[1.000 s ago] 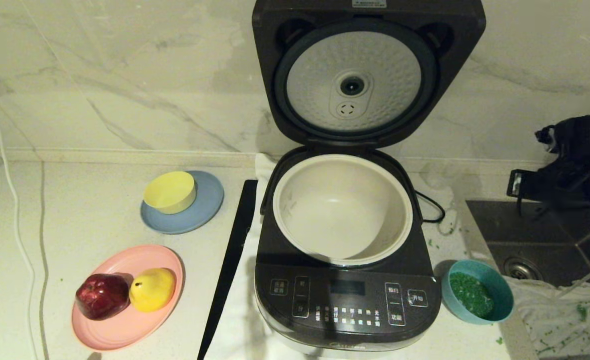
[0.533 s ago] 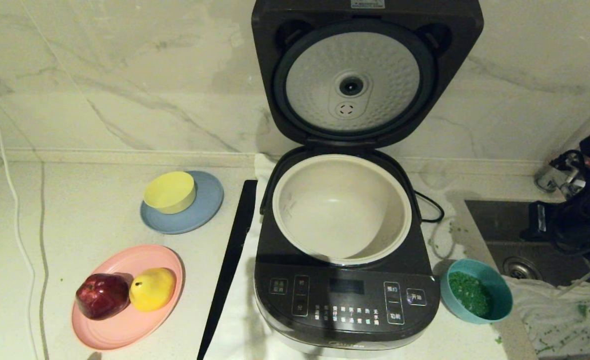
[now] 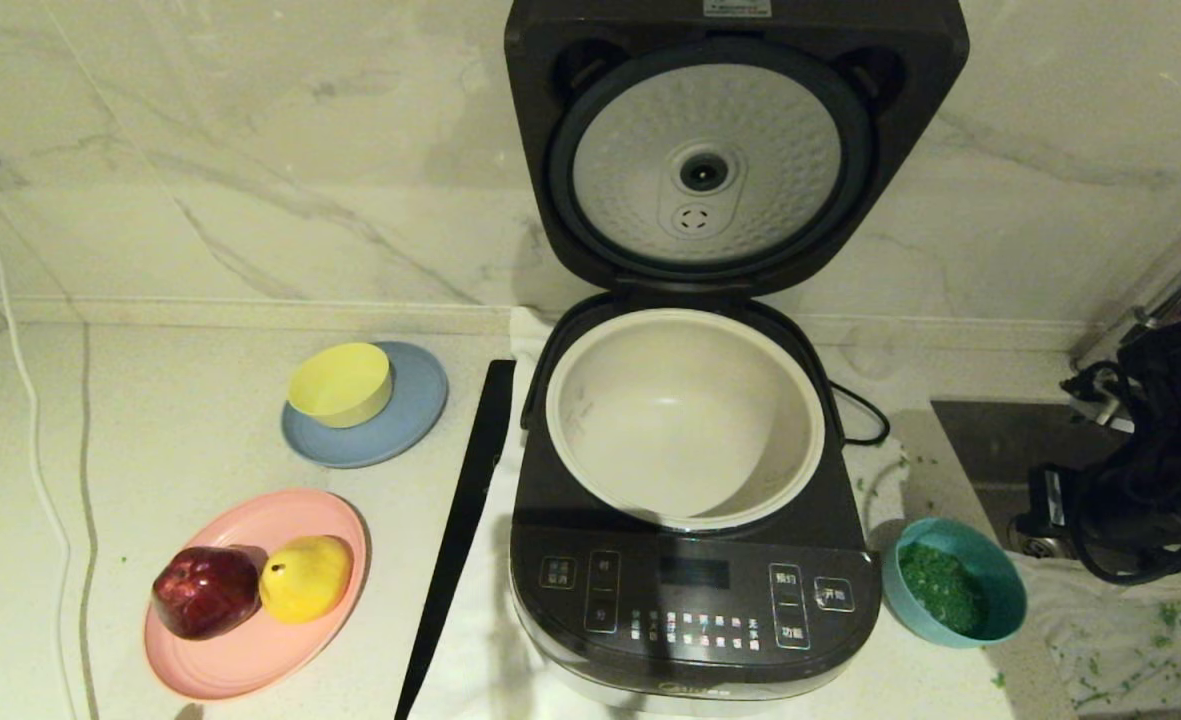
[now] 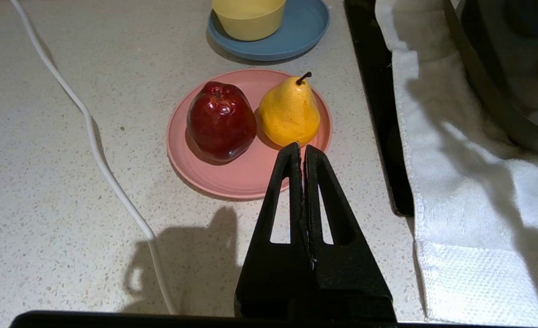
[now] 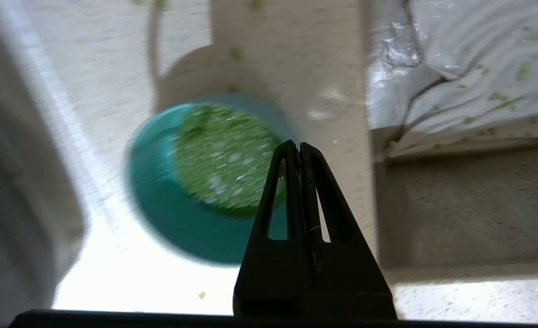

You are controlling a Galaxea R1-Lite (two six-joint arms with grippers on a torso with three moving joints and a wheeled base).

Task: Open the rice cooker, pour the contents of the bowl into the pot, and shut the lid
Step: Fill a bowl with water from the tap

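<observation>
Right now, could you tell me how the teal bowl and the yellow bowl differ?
The teal bowl holds chopped green bits; the yellow bowl looks empty. The teal bowl sits directly on the counter, right of the rice cooker; the yellow bowl rests on a blue plate to its left. Both are small, round, upright.

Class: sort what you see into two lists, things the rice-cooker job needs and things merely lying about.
Needed: dark grey boxy rice cooker, its raised hinged lid, cream-white inner pot, teal plastic bowl of chopped greens.

Lying about: yellow bowl, blue plate, pink plate, red apple, yellow pear.
</observation>
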